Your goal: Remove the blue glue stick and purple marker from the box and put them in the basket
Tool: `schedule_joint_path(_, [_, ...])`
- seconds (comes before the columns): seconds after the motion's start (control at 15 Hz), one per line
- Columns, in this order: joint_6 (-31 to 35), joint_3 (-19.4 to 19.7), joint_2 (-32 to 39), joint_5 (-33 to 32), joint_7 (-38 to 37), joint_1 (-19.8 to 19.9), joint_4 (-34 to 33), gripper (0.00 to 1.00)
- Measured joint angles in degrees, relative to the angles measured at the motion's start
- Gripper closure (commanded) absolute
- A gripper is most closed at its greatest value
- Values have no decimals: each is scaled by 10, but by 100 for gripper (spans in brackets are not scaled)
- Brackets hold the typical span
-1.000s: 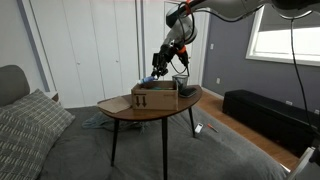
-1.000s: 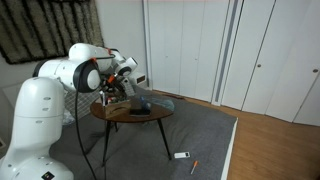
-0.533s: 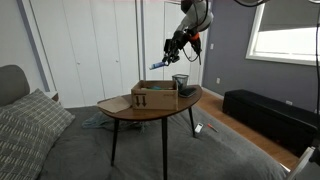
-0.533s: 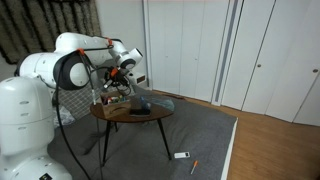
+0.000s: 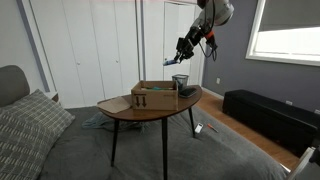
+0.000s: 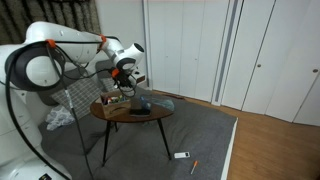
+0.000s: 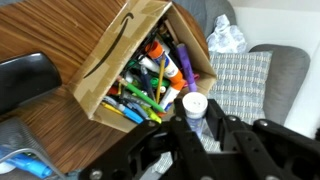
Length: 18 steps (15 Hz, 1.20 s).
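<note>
**Status: glue stick held clear of box**

The pincer (image 5: 181,55) is seen in an exterior view high above the desk (image 5: 120,111), over the end where the basket (image 5: 180,82) stands. It is closed on the glue stick (image 5: 172,62), which projects from it as a short blue sliver, tilted, and is clear of both containers.

In the wrist view, the stick (image 7: 194,104) is seen end-on as a pale round cap, and a dark finger (image 7: 245,140) is visible on each side of it. The jaws are drawn in narrowly against the stick.

The box (image 5: 152,97) rests on the desk just beside the basket. In the wrist view, its open top is shown packed with pens and markers of many colours. The purple marker can be singled out among them.

In an exterior view, the arm is shown reaching over the desk with the pincer (image 6: 124,82) above the box (image 6: 112,103). The stick is too small to be made out there.
</note>
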<state>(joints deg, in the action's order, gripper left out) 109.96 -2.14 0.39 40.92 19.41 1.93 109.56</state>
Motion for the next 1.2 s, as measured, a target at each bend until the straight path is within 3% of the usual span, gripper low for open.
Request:
schedule_joint_path(0.33, [162, 0, -65, -71, -46, -4, 106, 93])
schedule_joint_path(0.4, [193, 0, -74, -89, -63, -5, 123, 73])
schedule_joint_path(0.53, [241, -1, -87, -120, -92, -6, 152, 73])
schedule_joint_path(0.73, [254, -1, -94, -126, -98, -7, 164, 73])
schedule_joint_path(0.8, [254, -1, -95, -126, -99, -7, 164, 93])
schedule_joint_path(1.2, [228, 9, -86, -128, -105, -8, 152, 93])
